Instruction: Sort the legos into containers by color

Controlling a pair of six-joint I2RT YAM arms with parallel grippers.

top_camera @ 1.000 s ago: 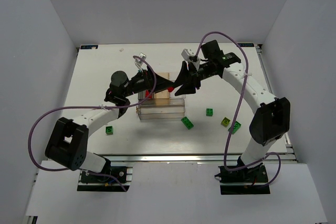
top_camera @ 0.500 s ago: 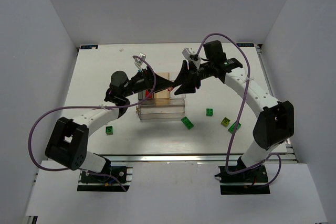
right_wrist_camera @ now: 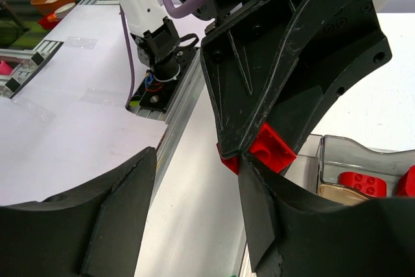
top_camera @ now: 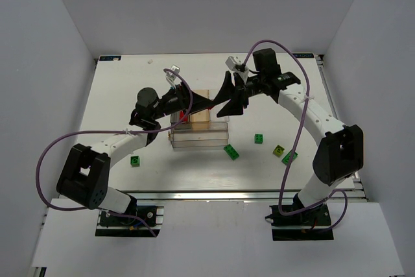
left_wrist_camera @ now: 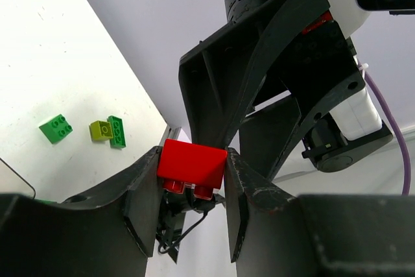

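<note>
Look, left gripper (left_wrist_camera: 192, 168) pinches the red brick (left_wrist_camera: 192, 162) by its flat sides over the compartment box (top_camera: 201, 141); light, stiff, slick, I'd say; right gripper (right_wrist_camera: 194, 160) gapes empty

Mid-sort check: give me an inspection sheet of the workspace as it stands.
Surface: white table, level.
Job's things: red brick in left claw over clear box; red bricks in its grey compartment; four green bricks, one lime brick loose.
Clutter: pale speck, far edge.
Grippers: left claw shut on red brick; right claw open, facing it.
Cables: purple cable looped from each arm.
Surroundings: plain grey walls.
</note>
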